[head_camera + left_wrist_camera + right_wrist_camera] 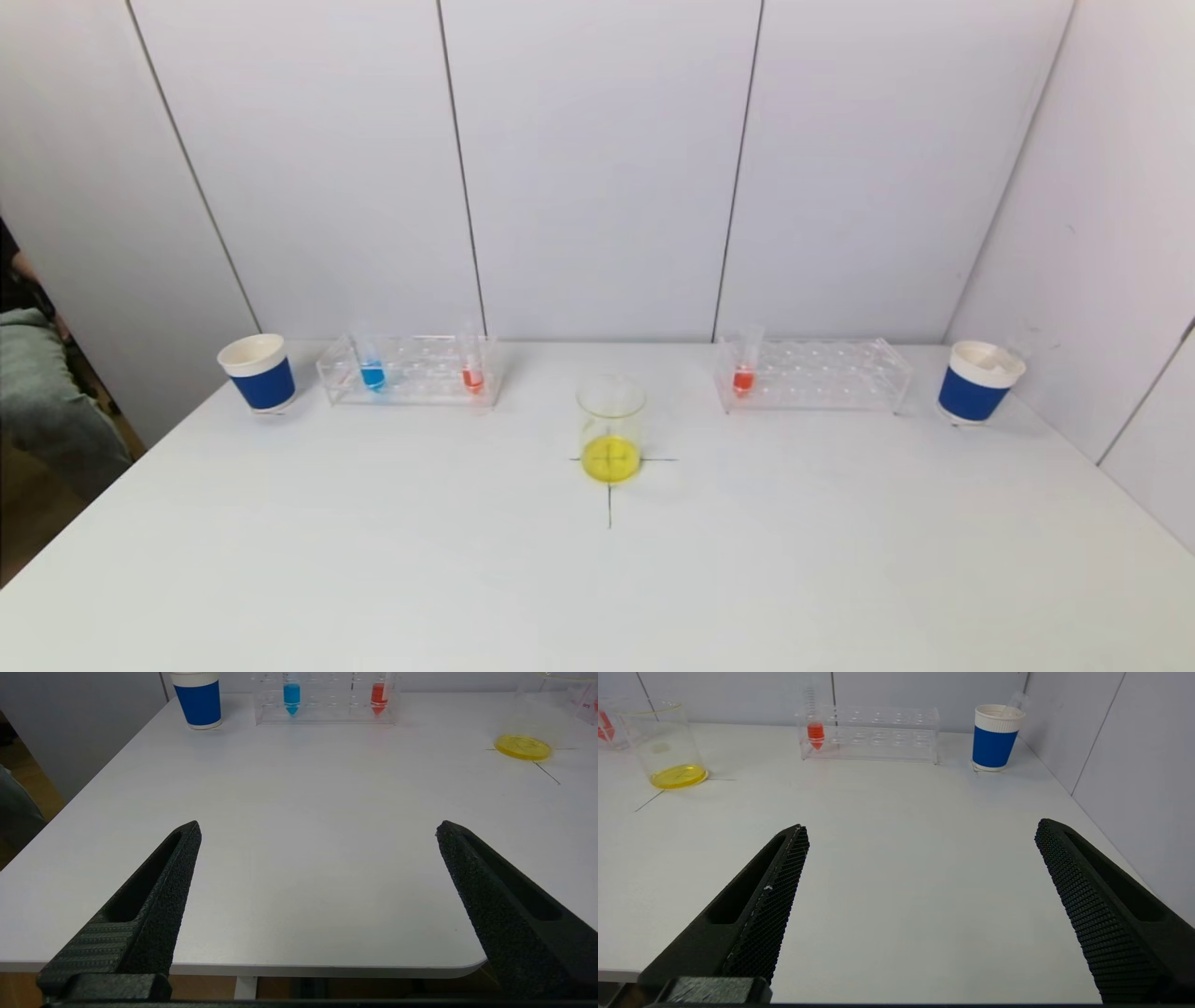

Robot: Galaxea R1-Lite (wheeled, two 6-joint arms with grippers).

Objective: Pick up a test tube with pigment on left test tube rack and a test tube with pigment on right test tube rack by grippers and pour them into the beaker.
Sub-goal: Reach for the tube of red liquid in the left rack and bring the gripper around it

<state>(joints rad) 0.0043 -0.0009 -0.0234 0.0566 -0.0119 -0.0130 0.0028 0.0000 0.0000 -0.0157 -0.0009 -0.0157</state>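
From the head view it's a plain white table [373,560] boxed in by pale wall panels [597,168], beaker [611,429] of yellow liquid on a pen cross between the left test tube rack [411,371] and right test tube rack [812,375], both against the back wall. Left wrist view: left gripper [317,830] spread wide over the table's near edge, holding nothing. Right wrist view, same deal: right gripper [920,828] wide apart, red tube [815,732] far off in its rack.

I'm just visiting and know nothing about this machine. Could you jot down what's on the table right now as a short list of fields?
left rack: clear rack holding a blue tube and a red tube
right rack: clear rack holding one red tube
beaker: glass beaker at centre on a drawn cross, yellow liquid inside
cups: blue-banded cup at far left, another at far right
left end effector: open, empty, near table's front edge
right end effector: open, empty, near front edge
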